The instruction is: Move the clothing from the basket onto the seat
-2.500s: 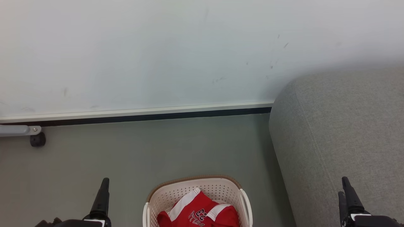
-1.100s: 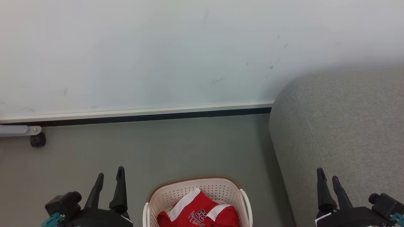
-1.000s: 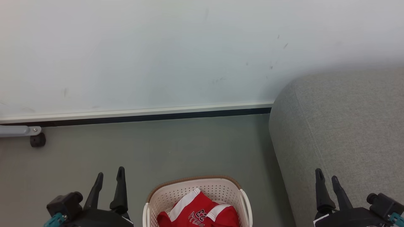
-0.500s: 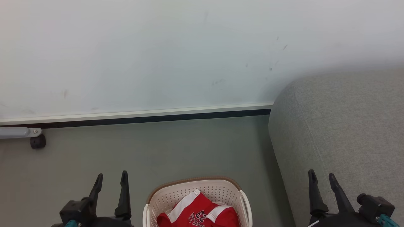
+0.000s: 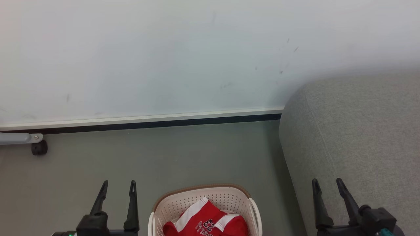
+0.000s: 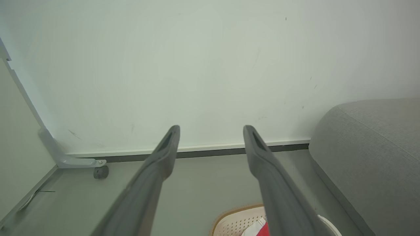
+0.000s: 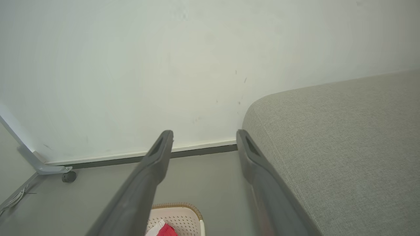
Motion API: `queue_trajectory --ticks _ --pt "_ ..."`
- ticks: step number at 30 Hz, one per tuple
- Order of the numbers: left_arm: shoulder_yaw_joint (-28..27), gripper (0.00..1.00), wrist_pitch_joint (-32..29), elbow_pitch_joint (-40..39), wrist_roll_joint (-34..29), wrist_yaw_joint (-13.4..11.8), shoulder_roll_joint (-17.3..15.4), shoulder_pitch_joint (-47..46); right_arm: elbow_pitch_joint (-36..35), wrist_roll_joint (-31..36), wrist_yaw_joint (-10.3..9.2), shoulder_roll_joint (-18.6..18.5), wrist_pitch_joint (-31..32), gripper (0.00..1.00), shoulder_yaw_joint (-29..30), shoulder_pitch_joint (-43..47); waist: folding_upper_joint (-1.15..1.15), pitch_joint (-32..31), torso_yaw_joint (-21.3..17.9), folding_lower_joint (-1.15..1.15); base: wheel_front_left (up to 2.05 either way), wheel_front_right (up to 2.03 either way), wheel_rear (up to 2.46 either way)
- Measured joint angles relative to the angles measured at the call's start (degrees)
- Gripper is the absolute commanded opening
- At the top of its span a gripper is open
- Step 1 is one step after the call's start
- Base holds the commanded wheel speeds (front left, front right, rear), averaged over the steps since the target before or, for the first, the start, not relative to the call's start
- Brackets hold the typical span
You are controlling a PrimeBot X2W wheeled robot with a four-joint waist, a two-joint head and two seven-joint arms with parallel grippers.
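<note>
Far left, above the floor [image 5: 197, 154]: left gripper [image 5: 118, 185], fingers spread wide, holding nothing, just beside the basket [image 5: 197, 189] at bottom centre with the clothing [image 5: 210, 221] bunched inside. Further right, the seat [image 5: 361, 131] without any garment on its visible part, and the right gripper [image 5: 326, 183] equally wide and empty before its edge. Looks like the very start, with nothing grasped or carried across yet; dark lettering on the red fabric, cut off by the frame edge, unreadable.
</note>
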State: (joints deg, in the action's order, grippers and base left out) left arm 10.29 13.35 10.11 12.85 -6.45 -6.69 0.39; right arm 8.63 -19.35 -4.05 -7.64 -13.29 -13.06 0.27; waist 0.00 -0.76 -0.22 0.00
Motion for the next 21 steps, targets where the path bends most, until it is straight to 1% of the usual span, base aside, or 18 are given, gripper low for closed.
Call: queue_trajectory --ticks 6,21 --pt "0.2 1.00 1.0 -0.1 -3.4 -0.6 0.0 0.1 -0.5 3.7 -0.33 -0.2 -1.0 1.00 -0.6 0.4 0.00 0.0 0.0 0.00 0.00 0.00 0.00" --pt "-0.1 1.00 1.0 0.4 -3.3 -0.1 0.3 0.2 -0.5 4.3 -0.29 -0.2 -1.0 1.00 -0.2 0.4 0.00 0.1 0.0 0.00 0.00 0.00 0.00"
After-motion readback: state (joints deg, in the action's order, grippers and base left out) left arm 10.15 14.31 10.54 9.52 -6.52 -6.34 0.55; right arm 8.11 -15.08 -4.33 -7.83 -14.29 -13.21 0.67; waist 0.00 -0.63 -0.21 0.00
